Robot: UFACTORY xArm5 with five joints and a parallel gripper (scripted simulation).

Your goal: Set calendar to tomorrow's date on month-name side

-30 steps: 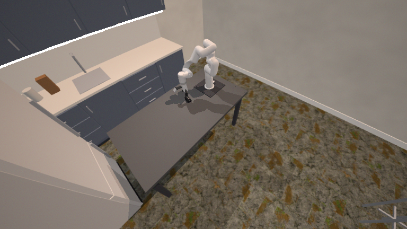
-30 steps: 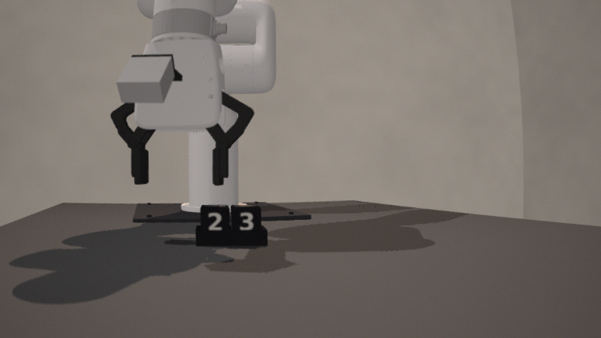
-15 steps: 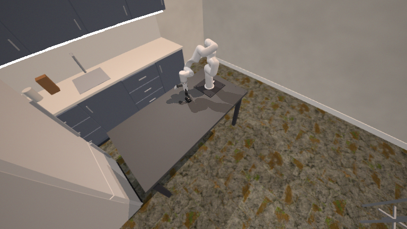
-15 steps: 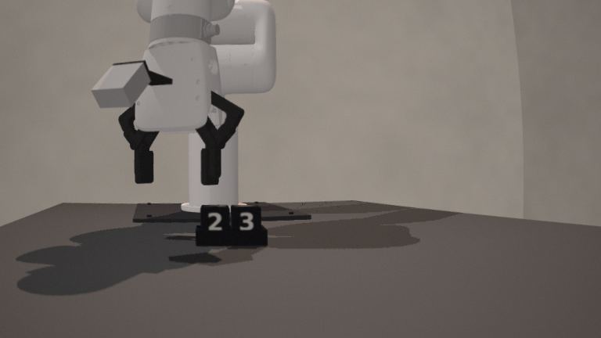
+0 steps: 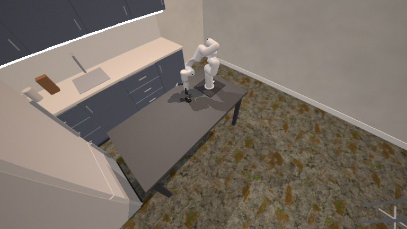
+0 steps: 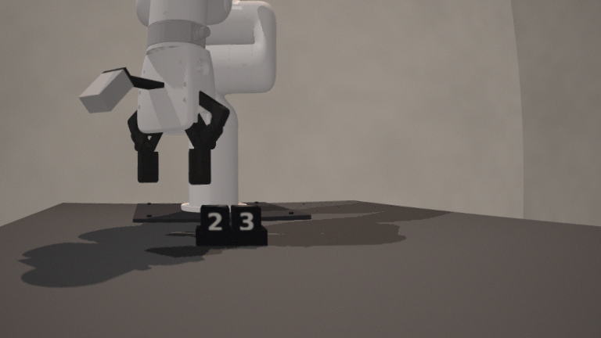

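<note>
Gripper (image 6: 174,167) spread wide, empty, hanging above and at about 10 o'clock of the tray (image 6: 231,238). Tray flat on table (image 6: 398,281), cubes side by side reading 2 (image 6: 214,221) and 3 (image 6: 246,221). Month name not legible. Likely next: units cube. Centre over the 3, straddle it alone, descend plumb, avoid nudging the 2

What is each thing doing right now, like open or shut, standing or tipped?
gripper: open, holding nothing, hanging above the table, apart from the cubes.
left cube: upright in the tray, showing 2.
right cube: upright in the tray, touching its neighbour, showing 3.
tray: flat on the table.
cupboard drawers: all shut.
</note>
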